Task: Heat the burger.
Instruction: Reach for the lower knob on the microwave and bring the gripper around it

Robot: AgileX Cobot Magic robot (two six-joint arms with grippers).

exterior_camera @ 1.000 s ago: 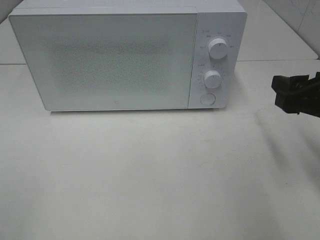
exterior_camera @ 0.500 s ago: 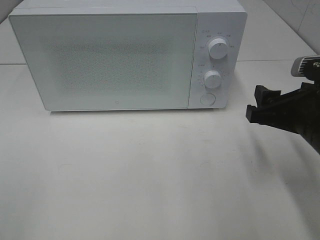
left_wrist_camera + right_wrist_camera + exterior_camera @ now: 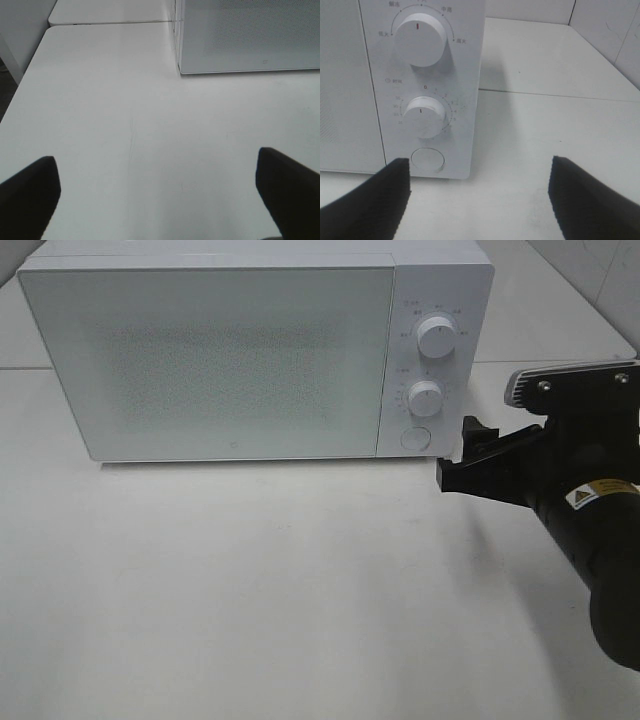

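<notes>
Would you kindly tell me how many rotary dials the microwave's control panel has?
2. On the control panel, the upper dial sits above the lower dial. The round button beneath them is not a dial; none appears hidden.

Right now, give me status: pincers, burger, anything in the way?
Left pincer open, over table. Right pincer open, facing microwave's round button. Burger not in sight; door shut.

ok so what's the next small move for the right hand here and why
Probably ease the right hand in onto the round button at the bottom of the control panel, which looks like the door release. The microwave door is shut, no burger is in view, and the open hand hangs level with that button, just beside it.
</notes>
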